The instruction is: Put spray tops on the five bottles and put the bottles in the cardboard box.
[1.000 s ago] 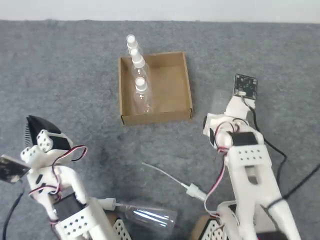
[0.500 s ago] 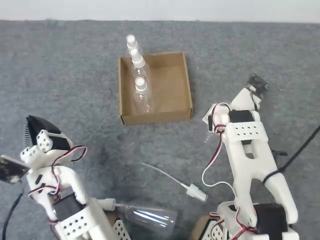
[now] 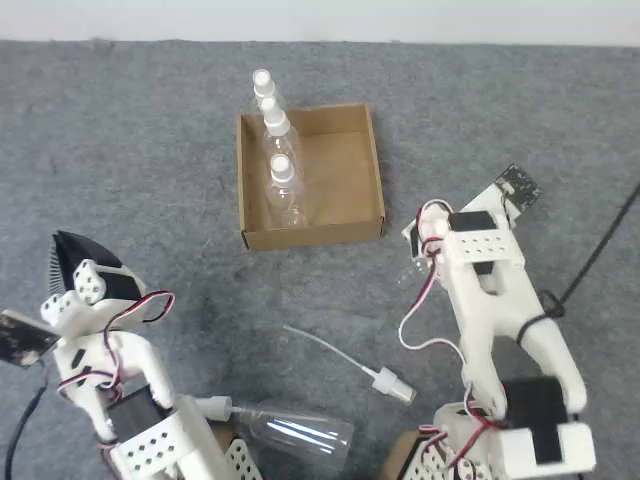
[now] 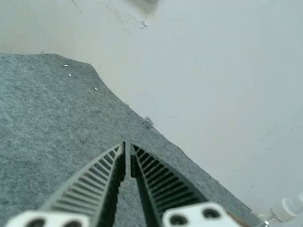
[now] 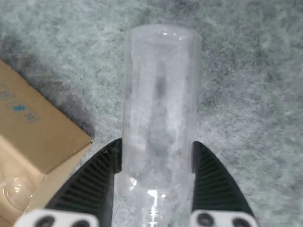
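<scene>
Three spray-topped bottles (image 3: 283, 195) stand in the cardboard box (image 3: 315, 236). Right gripper (image 5: 156, 144) clamps an uncapped clear bottle (image 5: 161, 85) mid-body, just beside the box. Light, slick, squashable: grip gently! Left gripper (image 4: 127, 147) jaws together.

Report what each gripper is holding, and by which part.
The right gripper clamps a clear bottle across the sides of its cylindrical body. The left gripper is shut with nothing in it.
</scene>
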You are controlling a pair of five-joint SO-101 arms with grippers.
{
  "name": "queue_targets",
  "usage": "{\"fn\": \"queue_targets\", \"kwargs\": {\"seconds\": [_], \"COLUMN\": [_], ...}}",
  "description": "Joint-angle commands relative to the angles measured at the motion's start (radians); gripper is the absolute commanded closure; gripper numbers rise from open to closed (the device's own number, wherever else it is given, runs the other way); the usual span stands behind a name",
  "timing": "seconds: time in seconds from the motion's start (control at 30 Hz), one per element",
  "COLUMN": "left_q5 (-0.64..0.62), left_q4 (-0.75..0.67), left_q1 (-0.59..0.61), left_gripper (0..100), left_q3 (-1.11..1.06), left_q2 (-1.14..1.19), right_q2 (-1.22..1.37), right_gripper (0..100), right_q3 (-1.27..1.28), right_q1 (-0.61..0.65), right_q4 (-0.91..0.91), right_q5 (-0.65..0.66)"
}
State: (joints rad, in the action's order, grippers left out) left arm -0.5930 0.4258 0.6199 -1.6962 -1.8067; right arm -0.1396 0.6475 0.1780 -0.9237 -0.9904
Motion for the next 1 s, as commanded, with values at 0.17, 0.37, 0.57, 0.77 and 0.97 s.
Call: {"fn": "queue_targets", "kwargs": {"seconds": [0.17, 0.37, 0.57, 0.77, 0.97], "left_q5": [-0.002, -0.002, -0.002, -0.002, -0.002], "left_q4": [-0.037, -0.037, -0.037, -0.037, -0.037], "left_q1": [-0.002, -0.002, -0.002, -0.003, -0.003], "left_gripper": [98, 98, 98, 98, 98], "left_q3": [0.012, 0.012, 0.012, 0.012, 0.012], "left_q2": [-0.015, -0.015, -0.015, -0.015, -0.015], "right_q2": [-0.002, -0.002, -0.053, -0.064, -0.128], "right_gripper": [62.3, 62.5, 62.5, 62.5, 62.5], "right_q3": [-0.049, -0.072, -0.095, -0.091, -0.091], "right_q1": [0.097, 0.111, 0.110, 0.143, 0.154], "right_q4": [-0.016, -0.028, -0.088, -0.047, -0.064], "right_q5": [-0.051, -0.048, -0.043, -0.044, -0.025]}}
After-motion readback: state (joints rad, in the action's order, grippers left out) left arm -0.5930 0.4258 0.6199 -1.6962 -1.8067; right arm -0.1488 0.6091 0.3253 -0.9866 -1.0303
